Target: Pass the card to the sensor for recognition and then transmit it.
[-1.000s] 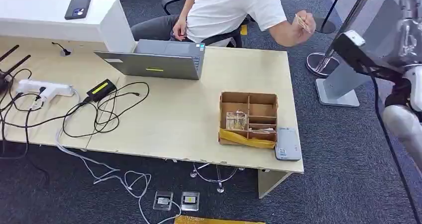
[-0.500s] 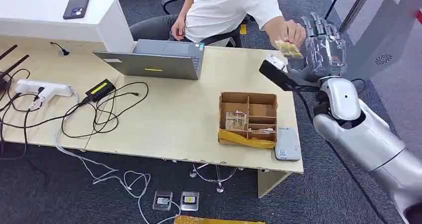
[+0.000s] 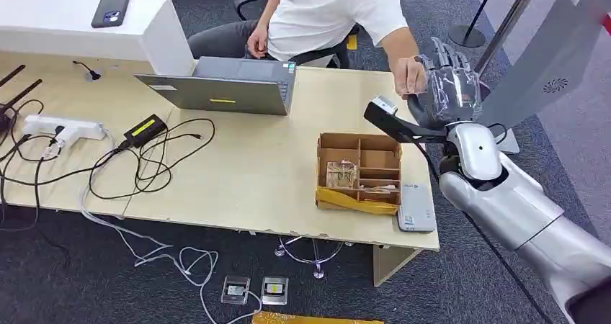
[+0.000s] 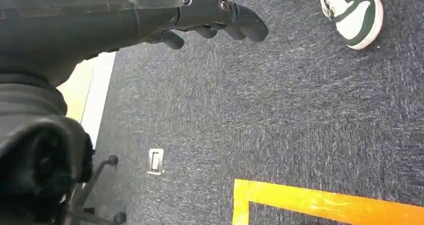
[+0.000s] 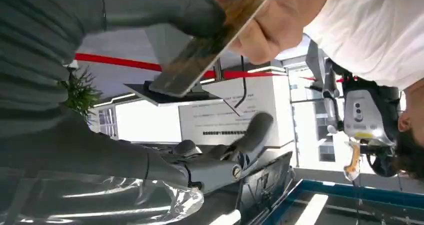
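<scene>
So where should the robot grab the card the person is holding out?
Probably the free end of the card, the end away from the person's hand. It is thin and flat, so the right hand should pinch its two flat faces between thumb and fingers, coming from the side away from the person's grip.

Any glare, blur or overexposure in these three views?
Head view: evenly lit, sharp. Right wrist view: bright background washes out; the card and the person's hand are close and soft. Left wrist view: the carpet is sharp, the left hand dark.
</scene>
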Robot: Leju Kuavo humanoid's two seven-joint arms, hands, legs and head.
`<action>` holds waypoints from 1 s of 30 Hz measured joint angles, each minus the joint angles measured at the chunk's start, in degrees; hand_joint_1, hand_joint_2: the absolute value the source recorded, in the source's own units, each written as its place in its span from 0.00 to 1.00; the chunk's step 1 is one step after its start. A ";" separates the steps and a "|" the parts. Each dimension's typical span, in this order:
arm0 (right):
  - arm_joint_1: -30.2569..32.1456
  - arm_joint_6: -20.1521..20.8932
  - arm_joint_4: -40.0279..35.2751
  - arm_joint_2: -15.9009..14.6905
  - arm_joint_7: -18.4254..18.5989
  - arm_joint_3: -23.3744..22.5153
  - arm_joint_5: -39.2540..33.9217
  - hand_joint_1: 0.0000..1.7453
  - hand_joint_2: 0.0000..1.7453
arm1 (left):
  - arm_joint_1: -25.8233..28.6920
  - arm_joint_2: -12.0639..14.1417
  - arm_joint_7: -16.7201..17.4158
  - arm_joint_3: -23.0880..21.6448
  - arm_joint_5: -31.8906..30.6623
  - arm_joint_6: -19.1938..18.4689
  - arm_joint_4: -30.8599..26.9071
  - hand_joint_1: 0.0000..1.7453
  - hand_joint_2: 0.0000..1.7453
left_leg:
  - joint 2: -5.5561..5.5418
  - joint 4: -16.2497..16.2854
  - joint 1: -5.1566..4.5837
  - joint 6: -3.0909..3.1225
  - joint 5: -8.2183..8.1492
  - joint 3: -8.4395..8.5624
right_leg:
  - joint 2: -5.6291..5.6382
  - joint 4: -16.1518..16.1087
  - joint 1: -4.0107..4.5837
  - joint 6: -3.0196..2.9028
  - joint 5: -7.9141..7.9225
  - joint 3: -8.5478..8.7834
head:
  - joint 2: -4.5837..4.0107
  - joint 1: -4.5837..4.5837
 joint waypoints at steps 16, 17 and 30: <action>-0.32 -0.13 1.75 1.09 -0.52 1.14 -0.48 1.00 1.00 | 0.03 0.00 -0.17 -0.04 0.55 -0.02 -0.02 0.00 0.00 | 0.01 0.00 0.03 -0.02 0.02 0.01 | 0.00 0.00 0.03 -0.02 0.02 0.01 | 0.00 0.00; -0.32 -0.15 1.82 1.09 -0.61 1.18 -0.48 1.00 1.00 | 0.02 0.00 -0.17 -0.04 0.59 -0.04 -0.02 0.00 0.00 | 0.01 0.00 0.03 -0.02 0.02 0.01 | 0.00 0.00 0.03 -0.02 0.02 0.01 | 0.00 0.00; 4.11 -3.74 2.08 0.70 -0.57 2.01 -4.22 1.00 1.00 | 0.06 -0.04 -0.17 -0.04 2.89 0.26 -0.02 0.00 0.00 | 0.03 0.01 0.04 -0.03 0.01 0.09 | 0.02 -0.03 0.04 -0.02 0.02 0.01 | 0.00 0.00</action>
